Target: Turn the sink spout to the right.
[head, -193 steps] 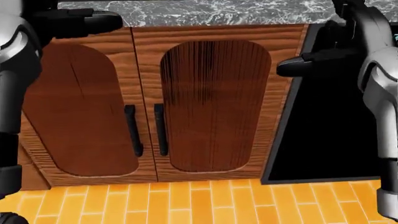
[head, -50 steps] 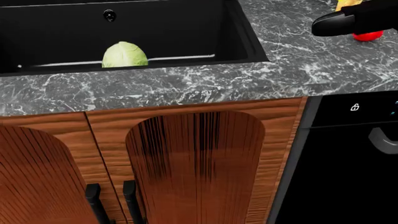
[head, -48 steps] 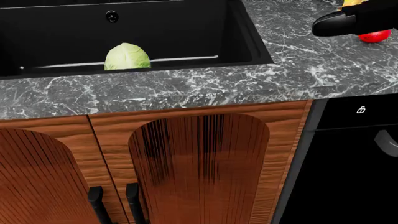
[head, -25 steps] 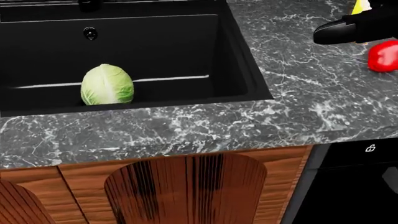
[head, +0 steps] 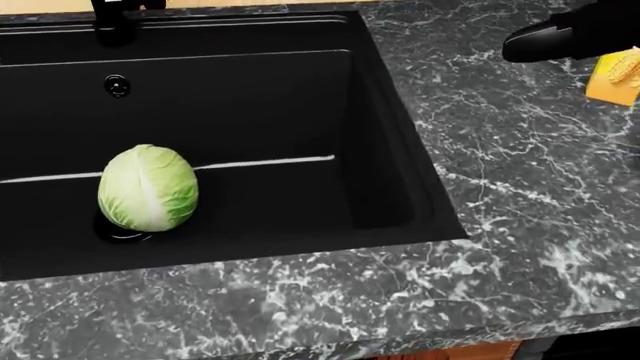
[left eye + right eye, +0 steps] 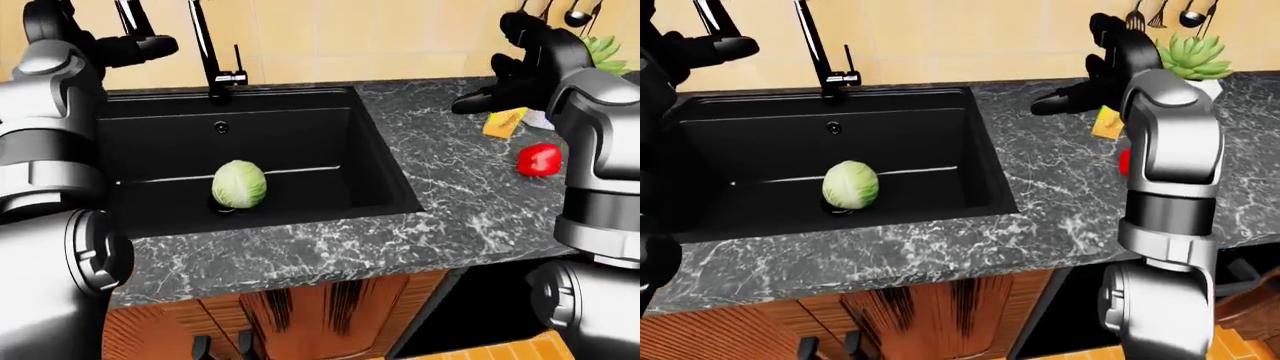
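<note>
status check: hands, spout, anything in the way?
Left hand raised beside the tall black sink spout, not touching; right hand empty over the dark marble counter. Pale green cabbage on the basin drain, well below the spout.

cabbage [image 6: 239,184] in sink [image 6: 375,150], over its drain | faucet [image 6: 210,52] on sink's top rim, just right of left hand [image 6: 140,46] | pepper [image 6: 539,159] on counter [image 6: 440,180], below right hand [image 6: 495,94] | plant [image 6: 1196,56] right of right hand

Count: one cabbage [image 6: 239,184] in one sink [image 6: 380,154]; one tap [image 6: 212,52]. On the worktop [image 6: 450,187]: one red pepper [image 6: 540,160], one yellow carton [image 5: 624,68]. Also one potted plant [image 6: 1193,56] and two cabinet door handles [image 6: 807,349].
</note>
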You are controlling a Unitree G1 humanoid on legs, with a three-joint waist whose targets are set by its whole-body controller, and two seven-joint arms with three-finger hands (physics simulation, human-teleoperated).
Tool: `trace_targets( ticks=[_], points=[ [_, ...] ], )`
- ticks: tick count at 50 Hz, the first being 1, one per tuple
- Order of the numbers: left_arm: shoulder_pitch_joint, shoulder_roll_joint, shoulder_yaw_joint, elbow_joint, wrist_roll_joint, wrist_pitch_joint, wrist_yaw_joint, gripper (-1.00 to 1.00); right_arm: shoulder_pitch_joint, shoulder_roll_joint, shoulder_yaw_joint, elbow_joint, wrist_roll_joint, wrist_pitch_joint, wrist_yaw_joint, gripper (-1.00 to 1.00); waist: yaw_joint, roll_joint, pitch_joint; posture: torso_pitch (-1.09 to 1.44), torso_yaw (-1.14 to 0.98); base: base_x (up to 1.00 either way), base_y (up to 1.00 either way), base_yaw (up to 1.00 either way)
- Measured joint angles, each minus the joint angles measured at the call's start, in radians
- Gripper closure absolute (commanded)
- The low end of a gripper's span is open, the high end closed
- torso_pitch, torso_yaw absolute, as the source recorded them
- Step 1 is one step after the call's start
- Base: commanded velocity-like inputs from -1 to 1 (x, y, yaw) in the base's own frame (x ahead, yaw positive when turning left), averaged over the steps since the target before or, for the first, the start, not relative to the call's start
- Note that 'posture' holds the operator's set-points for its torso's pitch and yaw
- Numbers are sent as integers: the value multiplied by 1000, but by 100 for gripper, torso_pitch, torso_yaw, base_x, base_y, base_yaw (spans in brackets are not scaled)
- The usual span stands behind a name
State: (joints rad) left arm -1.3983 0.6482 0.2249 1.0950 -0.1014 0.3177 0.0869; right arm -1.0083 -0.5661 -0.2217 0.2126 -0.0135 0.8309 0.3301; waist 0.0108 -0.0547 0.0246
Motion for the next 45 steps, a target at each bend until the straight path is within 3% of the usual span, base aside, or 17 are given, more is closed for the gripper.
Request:
trace_targets(
  ticks=[2,5,10,13,14,15,18,21,23,27,34,45],
  points=[
    [8,-9,-5,12,-3,-3,-5,-100,13,-1,-6,11,-3,4,-3,-100,-12,2,11,0,0,15,0,0],
    [11,-7,-5,28,-6,9,-9,-100,17,-3,-6,23,-7,20,-6,-100,-17,10,6,0,0,15,0,0],
    [-1,6,0,10,-4,5,-4,-100,7,-3,-5,4,-3,14,-6,-100,-13,68,8,0,0,15,0,0],
    [16,6,-5,30,-3,31,-30,-100,4,-3,-7,4,-4,11,-8,-100,-13,123,5,0,0,15,0,0],
    [15,12,2,30,-4,27,-19,-100,5,1,-4,-4,-1,10,-7,-100,-14,129,3,0,0,16,0,0],
    [17,17,6,25,-4,19,-9,-100,11,8,1,-10,2,9,-5,-100,-8,113,10,0,0,14,0,0],
    [23,25,10,31,-2,12,7,-100,23,15,19,-7,13,23,5,-100,1,104,17,0,0,15,0,0],
    [12,31,10,31,-2,13,10,-100,25,7,8,-11,15,29,6,-100,1,83,10,0,0,9,0,0],
    [-2,37,11,18,-2,2,9,-100,14,-2,-1,-25,12,19,4,-100,1,66,24,0,0,0,0,0],
    [-14,48,16,-4,-1,-12,6,-100,0,-4,2,-20,6,-1,3,-100,17,2,28,0,0,0,0,0],
    [-5,45,21,5,-32,2,-25,-100,15,-1,7,-1,0,18,12,-100,-1,60,26,0,0,0,0,0],
    [-6,46,15,12,-52,-1,-26,-100,-2,0,9,-2,-9,7,21,-100,-6,59,17,0,0,0,0,0]
  ],
)
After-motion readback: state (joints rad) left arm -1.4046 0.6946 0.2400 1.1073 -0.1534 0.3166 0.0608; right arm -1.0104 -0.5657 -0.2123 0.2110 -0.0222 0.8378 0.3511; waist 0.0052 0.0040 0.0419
